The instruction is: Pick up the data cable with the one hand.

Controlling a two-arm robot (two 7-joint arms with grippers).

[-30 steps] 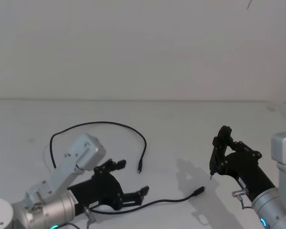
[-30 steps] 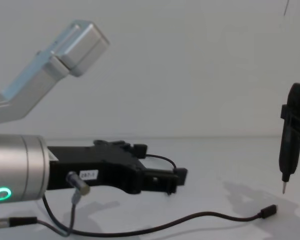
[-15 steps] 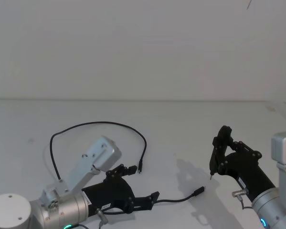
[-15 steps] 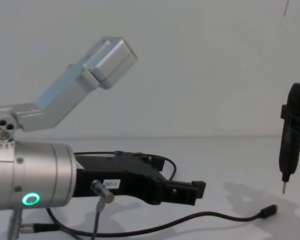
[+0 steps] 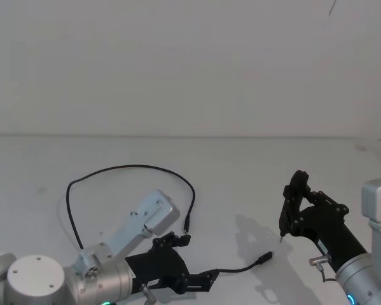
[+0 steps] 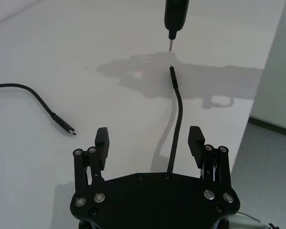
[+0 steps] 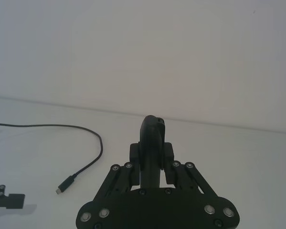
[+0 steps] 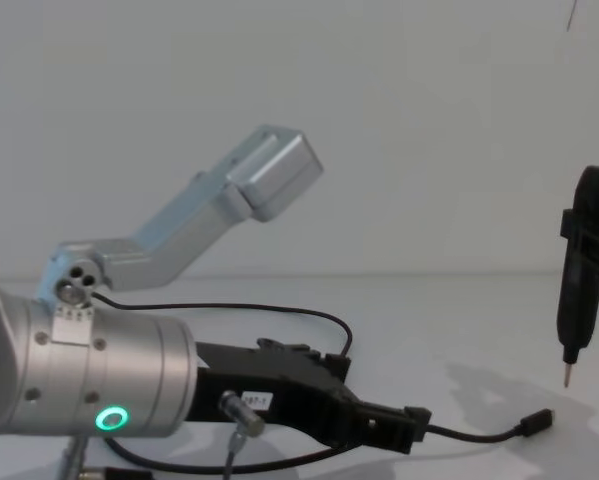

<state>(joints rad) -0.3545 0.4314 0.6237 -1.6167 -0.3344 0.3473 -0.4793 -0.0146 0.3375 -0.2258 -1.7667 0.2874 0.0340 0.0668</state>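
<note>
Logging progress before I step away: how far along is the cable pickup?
Done: the black angular left pincer is open, its fingers either side of the long thin black data cable. In hand: the approach; the cable lies ungripped on the white table. Left: closing and lifting. The right pincer hovers, shut on a slim black pen-like tool.

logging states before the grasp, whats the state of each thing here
left gripper: open, low over the table, one finger on each side of the data cable
data cable: lying on the table, not gripped
right gripper: shut on the pen-like tool
pen-like tool: upright, tip down, clear of the table
</note>
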